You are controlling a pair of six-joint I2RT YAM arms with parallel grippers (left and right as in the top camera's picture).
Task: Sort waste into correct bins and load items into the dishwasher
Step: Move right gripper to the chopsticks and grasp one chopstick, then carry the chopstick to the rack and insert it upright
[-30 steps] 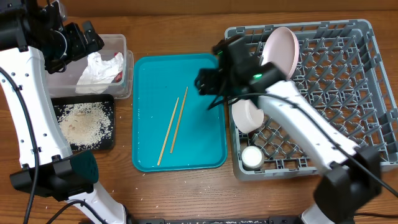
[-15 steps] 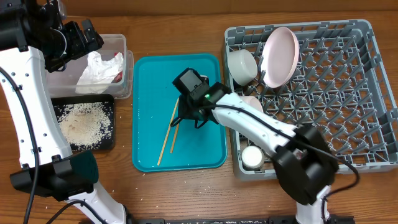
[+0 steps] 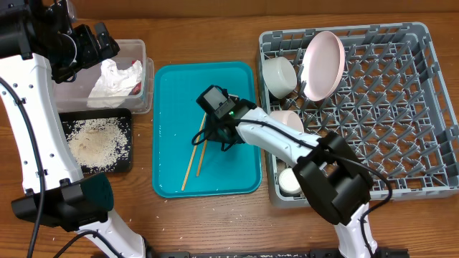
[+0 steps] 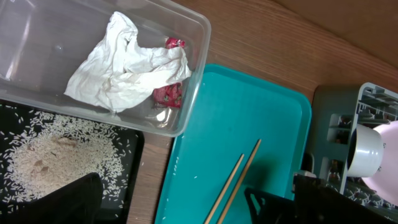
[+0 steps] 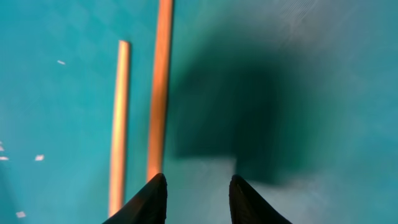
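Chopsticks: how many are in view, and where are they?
2. One chopstick and a second chopstick lie side by side on the teal tray, by the right gripper. None appears hidden.

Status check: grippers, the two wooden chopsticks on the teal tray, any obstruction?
Left gripper open, above clear rectangular plastic tub. Right gripper open, low on teal plastic tray beside two thin wooden chopsticks, neither gripped. Nothing blocking them.

Inspection of all three views: I can read no text, label, brand, number or sign on anything. I cannot tell whether the red wrapper (image 4: 166, 94), in the clear tub (image 4: 198, 68) at the far left, carries print; it is too small.
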